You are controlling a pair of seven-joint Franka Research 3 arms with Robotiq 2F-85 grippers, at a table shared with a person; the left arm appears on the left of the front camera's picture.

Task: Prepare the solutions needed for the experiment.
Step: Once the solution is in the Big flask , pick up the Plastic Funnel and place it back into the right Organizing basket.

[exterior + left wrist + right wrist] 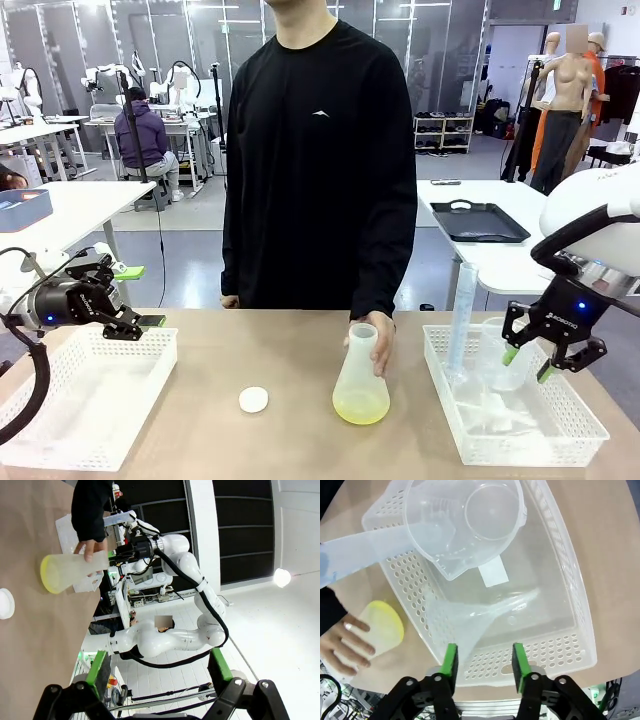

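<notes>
Nearest us on the left, the left gripper (140, 297) hangs over a white perforated basket (100, 345). Its fingers are spread wide with nothing between them, and the left wrist view shows the same wide gap (159, 670).

On the right, the right gripper (528, 365) hovers above a second white basket (520, 455). Its green-padded fingers stand apart and grip nothing, as we see most clearly from its own wrist (485, 662). Below it, inside that basket, lies a clear funnel (465, 617) on its side. Beyond the funnel sits a clear measuring jug (465, 520). A tall frosted measuring tube (463, 310) rises just beside the jug at the basket's far left part.

Between the two baskets, on the brown table (300, 350), we find a small white round cap (253, 399) lying flat. To its right, apart from it and nearer the right basket, stands a frosted cone-shaped flask (362, 385). The yellow-green liquid (360, 408) forms a shallow layer in the flask's bottom. It also shows as a yellow disc in the right wrist view (382, 625).

The person's hand (378, 342) wraps around the flask's upper part, fingers curled against it. The person (320, 150), in a black long-sleeved top, stands at the far side of the table.
</notes>
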